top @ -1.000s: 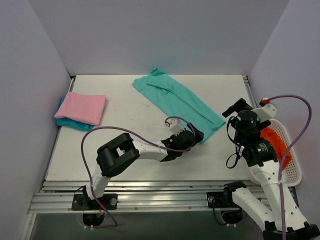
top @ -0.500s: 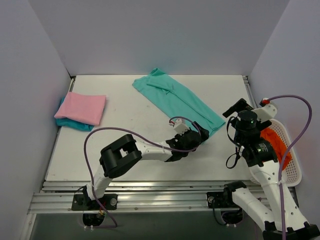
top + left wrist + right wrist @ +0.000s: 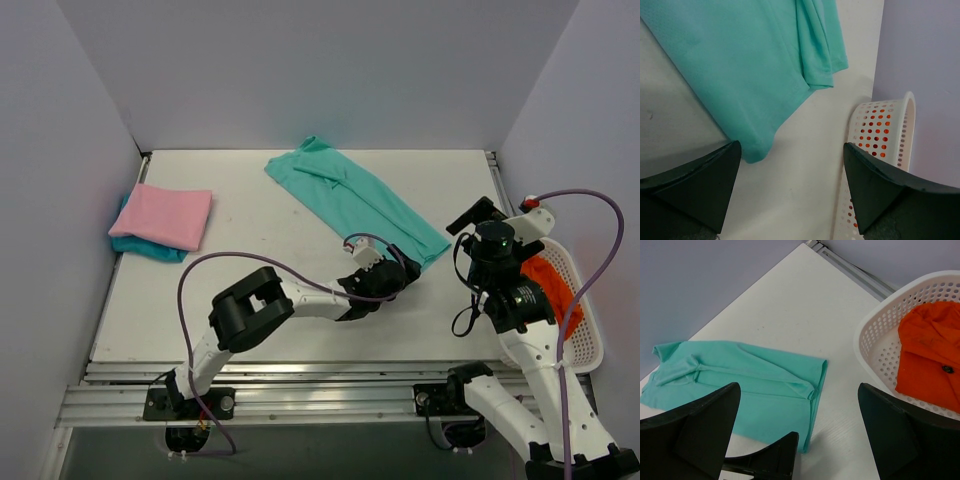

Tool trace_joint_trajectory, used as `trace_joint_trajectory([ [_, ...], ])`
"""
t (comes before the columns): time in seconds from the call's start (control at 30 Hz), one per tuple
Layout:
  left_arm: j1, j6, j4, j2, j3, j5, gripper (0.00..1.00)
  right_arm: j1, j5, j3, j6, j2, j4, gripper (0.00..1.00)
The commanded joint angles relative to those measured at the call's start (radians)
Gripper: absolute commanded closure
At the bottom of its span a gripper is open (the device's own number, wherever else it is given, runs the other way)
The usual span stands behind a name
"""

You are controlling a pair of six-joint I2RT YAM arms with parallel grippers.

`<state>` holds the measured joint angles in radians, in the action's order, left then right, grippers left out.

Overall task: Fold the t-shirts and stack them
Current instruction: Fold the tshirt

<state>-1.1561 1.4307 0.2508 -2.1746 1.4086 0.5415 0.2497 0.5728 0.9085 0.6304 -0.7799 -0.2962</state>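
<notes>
1. From above: shows the mint shirt point(image 3: 355, 203) flat on the table point(image 3: 250, 310), left of the basket point(image 3: 590, 335), already narrowed to a long strip. Runs slantwise, with the hem end nearest the basket and the sleeve end farthest from it. Finds the pink shirt point(image 3: 163, 215) folded on top of a turquoise shirt point(image 3: 140, 247), well apart from the basket at the opposite side. Puts the left gripper point(image 3: 402, 270) right at the hem corner, jaws spread wide and holding nothing; possibly brushing the cloth, hard to tell from here. Has the right gripper point(image 3: 474, 214) raised just beside the basket, jaws wide too, empty.

2. Left wrist: looks between wide-apart fingers point(image 3: 705, 180) at bare table, with the hem corner just ahead and the basket beyond it. Reads as the crosswise-fold step, with no grasp made yet. Calls for dropping onto the hem corner, pinching every layer, then carrying it away from the basket toward the sleeve end.

3. Right wrist: confirms spread, empty jaws. Shows the strip stretching away from the basket and an orange cloth point(image 3: 930, 355) lying inside the basket.
</notes>
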Motion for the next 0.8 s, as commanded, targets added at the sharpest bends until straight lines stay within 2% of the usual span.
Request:
trace_joint_trajectory([
  [0.0, 0.021, 0.030, 0.004, -0.057, 0.059, -0.032, 0.09, 0.005, 0.039, -0.006, -0.009, -0.002, 0.014, 0.00],
  [0.17, 0.026, 0.045, 0.008, -0.096, 0.085, -0.051, 0.11, 0.005, 0.048, -0.010, -0.014, -0.002, 0.014, 0.00],
  [0.3, 0.029, 0.042, 0.019, -0.108, 0.093, -0.060, 0.17, 0.005, 0.048, -0.011, -0.012, -0.005, 0.017, 0.00],
  [0.4, 0.036, 0.028, 0.056, -0.117, 0.090, -0.089, 0.34, 0.005, 0.047, -0.013, -0.012, -0.005, 0.015, 0.00],
  [0.43, 0.045, 0.025, 0.067, -0.122, 0.087, -0.101, 0.45, 0.005, 0.047, -0.013, -0.012, -0.004, 0.014, 0.00],
  [0.5, 0.055, 0.010, 0.111, -0.139, 0.084, -0.153, 0.60, 0.005, 0.048, -0.011, -0.012, 0.001, 0.014, 0.00],
  [0.53, 0.065, 0.008, 0.125, -0.148, 0.085, -0.175, 0.71, 0.005, 0.050, -0.011, -0.012, 0.004, 0.011, 0.00],
  [0.63, 0.078, 0.014, 0.148, -0.185, 0.096, -0.236, 0.92, 0.003, 0.053, -0.014, -0.012, 0.013, 0.011, 0.00],
  [0.67, 0.084, 0.016, 0.154, -0.192, 0.098, -0.244, 0.97, 0.005, 0.055, -0.014, -0.011, 0.014, 0.012, 0.00],
  [0.77, 0.091, 0.010, 0.195, -0.209, 0.081, -0.258, 0.98, 0.005, 0.053, -0.016, -0.011, 0.013, 0.015, 0.00],
])
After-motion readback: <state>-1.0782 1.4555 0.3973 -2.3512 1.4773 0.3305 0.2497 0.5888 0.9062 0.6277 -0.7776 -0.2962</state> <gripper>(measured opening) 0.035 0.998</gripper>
